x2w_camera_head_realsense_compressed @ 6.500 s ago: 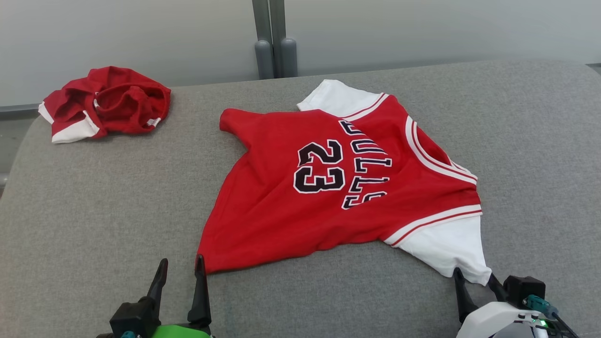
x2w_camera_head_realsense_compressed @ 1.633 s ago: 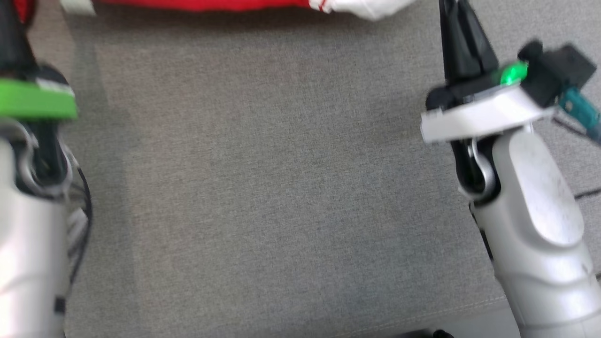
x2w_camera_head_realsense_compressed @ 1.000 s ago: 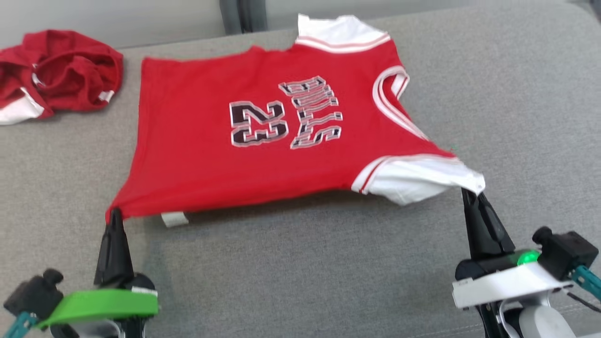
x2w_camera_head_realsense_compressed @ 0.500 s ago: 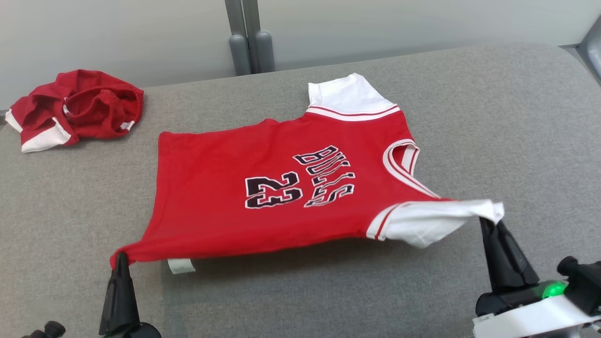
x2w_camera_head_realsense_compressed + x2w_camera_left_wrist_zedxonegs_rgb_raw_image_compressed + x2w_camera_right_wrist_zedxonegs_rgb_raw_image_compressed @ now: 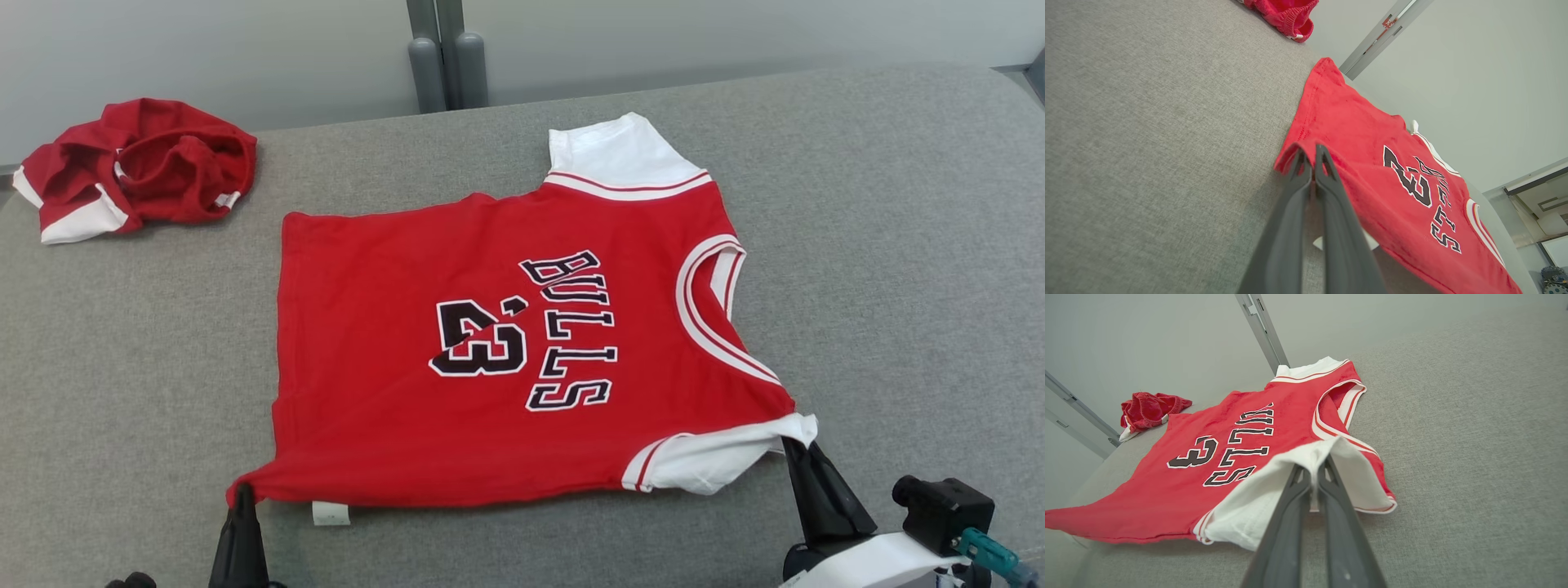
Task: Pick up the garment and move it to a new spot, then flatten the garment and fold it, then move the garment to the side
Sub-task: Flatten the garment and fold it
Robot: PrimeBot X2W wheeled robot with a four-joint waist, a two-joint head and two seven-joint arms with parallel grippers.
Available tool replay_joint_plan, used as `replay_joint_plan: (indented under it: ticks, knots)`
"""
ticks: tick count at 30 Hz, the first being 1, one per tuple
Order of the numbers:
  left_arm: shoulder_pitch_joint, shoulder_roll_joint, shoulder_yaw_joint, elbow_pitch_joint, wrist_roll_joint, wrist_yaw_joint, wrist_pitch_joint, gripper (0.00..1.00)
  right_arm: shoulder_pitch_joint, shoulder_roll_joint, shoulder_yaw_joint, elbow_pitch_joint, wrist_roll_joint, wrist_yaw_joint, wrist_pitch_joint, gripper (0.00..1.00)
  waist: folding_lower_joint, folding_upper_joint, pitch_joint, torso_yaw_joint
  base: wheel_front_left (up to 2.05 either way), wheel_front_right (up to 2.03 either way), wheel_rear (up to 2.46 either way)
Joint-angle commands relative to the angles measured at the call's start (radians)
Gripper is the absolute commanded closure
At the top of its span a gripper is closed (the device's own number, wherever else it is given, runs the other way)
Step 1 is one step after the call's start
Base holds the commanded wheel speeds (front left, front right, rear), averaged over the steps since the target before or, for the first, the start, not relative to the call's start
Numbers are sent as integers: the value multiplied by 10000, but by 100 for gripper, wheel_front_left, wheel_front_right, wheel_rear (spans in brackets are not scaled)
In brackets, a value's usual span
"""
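The garment (image 5: 490,367) is a red jersey with white sleeves, "BULLS" and a number in black, spread nearly flat on the grey surface (image 5: 898,245). My left gripper (image 5: 242,494) is shut on its near left hem corner (image 5: 1306,149). At the near white sleeve (image 5: 718,461), my right gripper (image 5: 796,447) is shut on the sleeve's tip (image 5: 1316,457), which it holds slightly raised. A small fold crosses the number. In the left wrist view the garment (image 5: 1392,183) stretches away from my left gripper (image 5: 1311,152); in the right wrist view the garment (image 5: 1229,457) spreads beyond my right gripper (image 5: 1314,465).
A second red and white garment (image 5: 139,167) lies crumpled at the far left corner, seen small as the crumpled garment (image 5: 1149,410) in the right wrist view. Grey posts (image 5: 445,69) stand behind the surface against a pale wall. A white label (image 5: 331,513) pokes out under the near hem.
Half a second ago the near edge was lifted and stretched between my grippers; now the jersey has been lowered and lies flatter, further right and nearer. Both grippers stay shut on their corners.
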Motion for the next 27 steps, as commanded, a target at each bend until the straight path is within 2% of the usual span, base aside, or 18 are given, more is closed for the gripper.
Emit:
replay_joint_plan:
  ticks: [1,13,27]
  knots:
    - [-286,1,-32,157,-50,-29,-40,100,-239,2,-19,155,76,0,-91,100,1,0,44,37,0,0,0]
    - [-2699,138,-550,1923,400,-95,50,100,-2747,176,-290,2072,-264,-2,-613,100,1,0,520,187,0,0,0]
    - [-5008,163,-800,4195,642,-142,-117,100,-5715,246,-74,5545,-575,0,-1144,100,1,0,1251,360,0,0,0]
